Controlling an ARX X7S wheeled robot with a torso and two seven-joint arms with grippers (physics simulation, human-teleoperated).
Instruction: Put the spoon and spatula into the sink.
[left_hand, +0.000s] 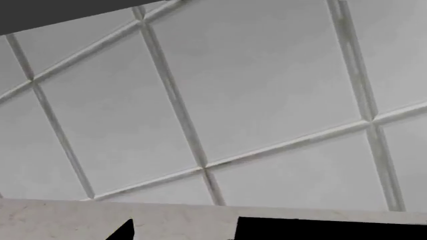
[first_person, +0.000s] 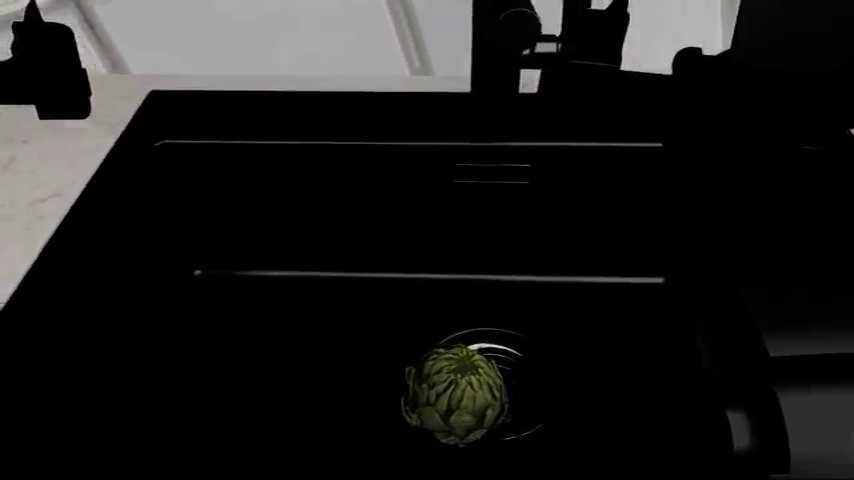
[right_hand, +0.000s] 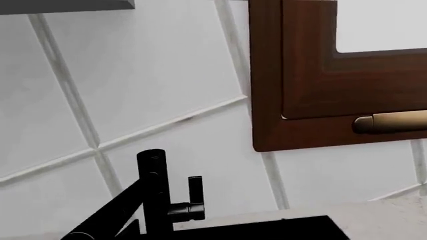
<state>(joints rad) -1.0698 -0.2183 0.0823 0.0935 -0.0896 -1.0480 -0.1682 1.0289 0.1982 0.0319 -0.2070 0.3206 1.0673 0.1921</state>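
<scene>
The sink (first_person: 400, 200) is a glossy black basin that fills most of the head view, with its black faucet (first_person: 501, 45) at the back rim. Neither the spoon nor the spatula shows in any view. My left gripper (first_person: 43, 60) is a dark shape over the marble counter (first_person: 67, 170), left of the sink's back corner. Its jaws cannot be made out. My right arm (first_person: 747, 150) runs dark along the sink's right side, and its gripper is lost in the black near the faucet (right_hand: 153, 200).
A green artichoke (first_person: 457, 393) lies on the round metal drain (first_person: 514, 350) in the basin. Behind the counter is a white tiled wall (left_hand: 253, 90). A brown wooden window frame (right_hand: 313, 95) with a brass handle (right_hand: 390, 121) sits above the faucet.
</scene>
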